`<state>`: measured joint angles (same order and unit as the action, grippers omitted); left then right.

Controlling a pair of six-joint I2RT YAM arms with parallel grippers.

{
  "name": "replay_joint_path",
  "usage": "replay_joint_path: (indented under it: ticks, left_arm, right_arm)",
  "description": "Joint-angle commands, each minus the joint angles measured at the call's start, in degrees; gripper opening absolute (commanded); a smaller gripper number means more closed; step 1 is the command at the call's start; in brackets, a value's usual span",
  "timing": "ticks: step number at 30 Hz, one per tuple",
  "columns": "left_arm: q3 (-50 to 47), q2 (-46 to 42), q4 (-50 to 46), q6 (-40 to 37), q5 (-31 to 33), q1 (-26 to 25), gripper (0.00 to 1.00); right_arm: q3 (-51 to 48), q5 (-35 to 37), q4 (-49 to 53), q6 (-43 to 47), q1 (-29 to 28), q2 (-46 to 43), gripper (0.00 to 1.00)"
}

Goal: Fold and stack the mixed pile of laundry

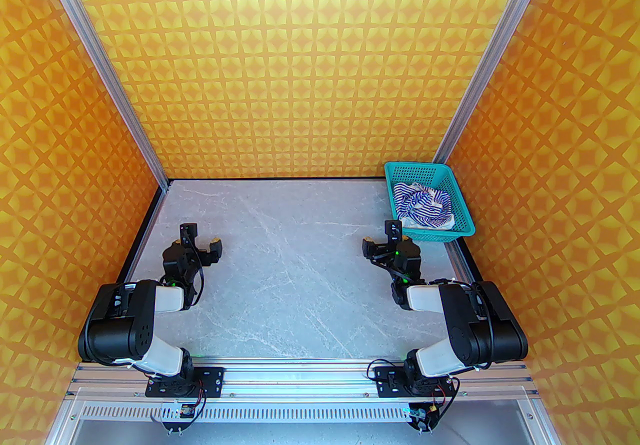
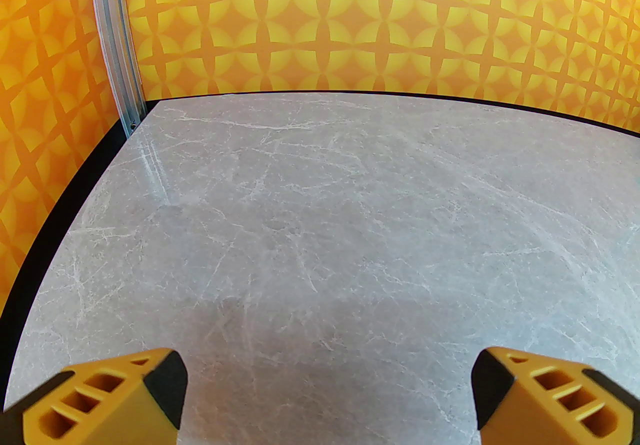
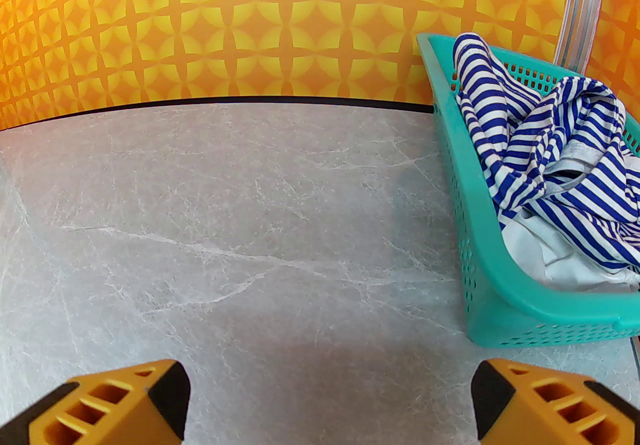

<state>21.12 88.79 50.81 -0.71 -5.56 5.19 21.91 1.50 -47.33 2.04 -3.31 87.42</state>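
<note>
The mixed laundry pile lies crumpled inside a teal perforated basket [image 1: 440, 233] at the table's far right corner. On top is the blue-and-white striped garment [image 1: 422, 203] [image 3: 525, 133]; a plain white cloth [image 3: 550, 263] peeks out beneath it at the basket's near end. My right gripper [image 1: 380, 237] [image 3: 330, 383] hovers open just left of the basket's near corner, nothing between its fingers. My left gripper [image 1: 202, 237] [image 2: 327, 383] is open over bare table on the left side, far from the laundry.
The grey marble-look table [image 1: 290, 258] is walled by orange patterned panels on three sides, with aluminium posts [image 1: 120, 83] at the back corners. The basket wall [image 3: 480, 258] stands close to the right gripper's right finger.
</note>
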Motion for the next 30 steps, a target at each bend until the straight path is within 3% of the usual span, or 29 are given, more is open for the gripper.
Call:
replay_joint_path:
  ticks: [1, 30]
  left_arm:
    - [1.27, 0.1, -0.71, -0.7, -0.91, -0.33, 0.99]
    - [1.26, 0.05, -0.71, -0.69, -0.93, -0.37, 0.99]
  right_arm:
    - [1.0, -0.18, 0.49, 0.33, -0.12, -0.53, 0.99]
    - [0.94, 0.5, 0.27, -0.16, -0.12, -0.43, 0.98]
